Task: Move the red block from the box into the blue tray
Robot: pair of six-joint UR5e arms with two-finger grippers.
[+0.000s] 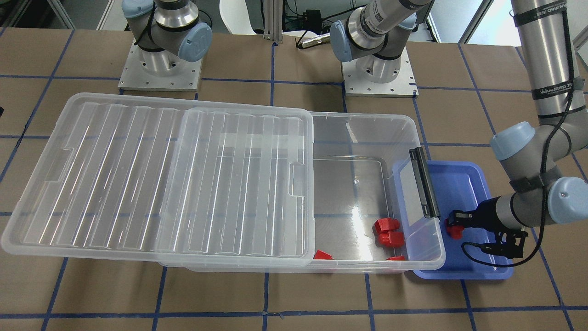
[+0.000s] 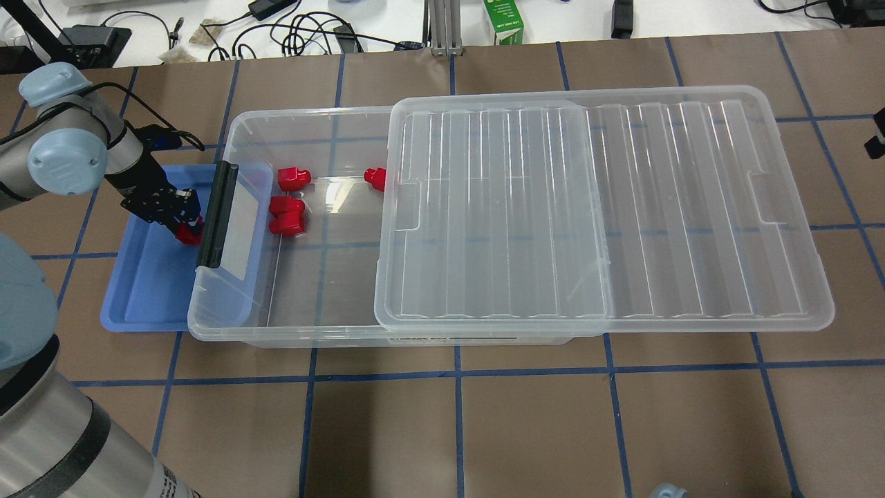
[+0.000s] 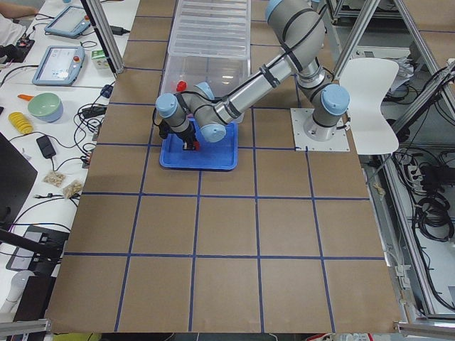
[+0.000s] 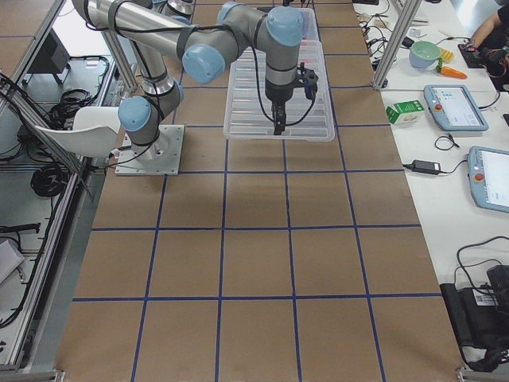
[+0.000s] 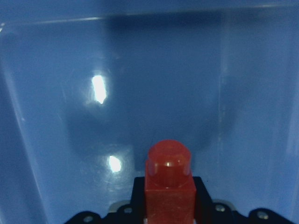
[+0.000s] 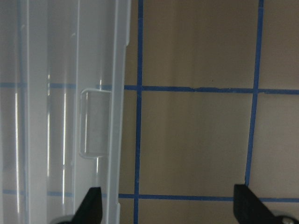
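Note:
My left gripper (image 1: 452,225) is opening to release a red block (image 5: 169,184) low over the blue tray (image 1: 464,184), next to the box's latch end. The overhead view shows the same gripper (image 2: 185,227) over the tray (image 2: 145,290). The clear box (image 2: 304,124) lies partly open, its ribbed lid (image 2: 601,207) slid toward my right side. Several more red blocks (image 2: 287,216) lie on the box floor near the tray end. My right gripper (image 6: 170,207) is open and empty, high above the lid's far end.
A black bar latch (image 2: 218,214) on a clear flap overhangs the tray's inner edge. One red block (image 2: 375,178) sits right at the lid's edge. Cables, a green carton (image 2: 503,21) and other gear lie beyond the far table edge.

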